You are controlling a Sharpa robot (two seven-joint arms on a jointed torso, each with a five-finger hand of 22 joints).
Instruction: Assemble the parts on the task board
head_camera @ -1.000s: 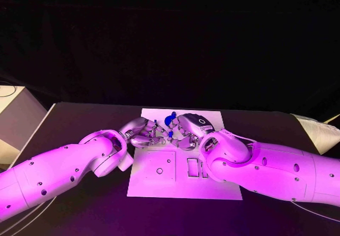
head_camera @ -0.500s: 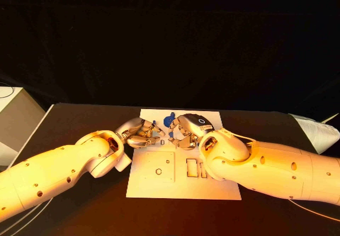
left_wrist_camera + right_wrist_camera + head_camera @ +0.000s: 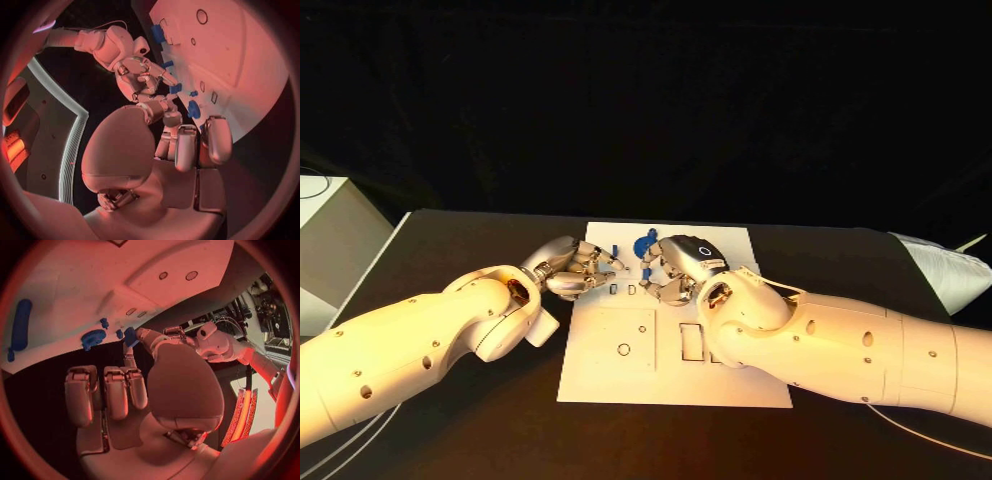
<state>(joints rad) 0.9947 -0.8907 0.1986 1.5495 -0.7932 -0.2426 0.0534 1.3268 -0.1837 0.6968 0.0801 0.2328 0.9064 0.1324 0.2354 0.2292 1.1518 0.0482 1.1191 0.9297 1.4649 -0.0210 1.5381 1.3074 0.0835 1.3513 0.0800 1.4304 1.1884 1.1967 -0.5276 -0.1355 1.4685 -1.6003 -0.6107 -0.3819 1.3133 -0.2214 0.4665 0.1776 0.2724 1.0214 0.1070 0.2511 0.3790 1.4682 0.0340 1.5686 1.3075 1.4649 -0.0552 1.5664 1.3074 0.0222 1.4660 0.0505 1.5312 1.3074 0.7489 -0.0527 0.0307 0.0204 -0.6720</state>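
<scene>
From above, the two hands meet over the far half of the white board (image 3: 672,385), which lies flat on the black table (image 3: 473,440); the left hand (image 3: 574,268) and the right hand (image 3: 678,268) sit close together, nearly fingertip to fingertip, both with fingers curled in, and from here I cannot tell whether either one grips anything; just beyond the right hand, on the far part of the board, lies a round blue part (image 3: 643,242), and a small blue piece (image 3: 648,273) shows in the gap between the two hands; nearer the robot than both hands the board carries a raised square plate (image 3: 626,338) and a pair of slots (image 3: 692,341); off to the left hand's outer side stands a white box (image 3: 332,240) beside the table. From behind the left wrist, the left hand (image 3: 181,137) has its fingers drawn together, and a blue part (image 3: 194,109) sits right at their tips against the board (image 3: 250,65); whether it is pinched or merely touched I cannot tell; the right hand (image 3: 140,75) faces it from across, with small blue bits (image 3: 175,88) at its own fingertips. From behind the right wrist, the right hand (image 3: 125,385) has its fingers side by side and bent, a blue piece (image 3: 130,336) at its thumb tip, a round blue part (image 3: 93,338) just past the fingers on the board (image 3: 75,285), and a long blue bar (image 3: 21,324) further along
</scene>
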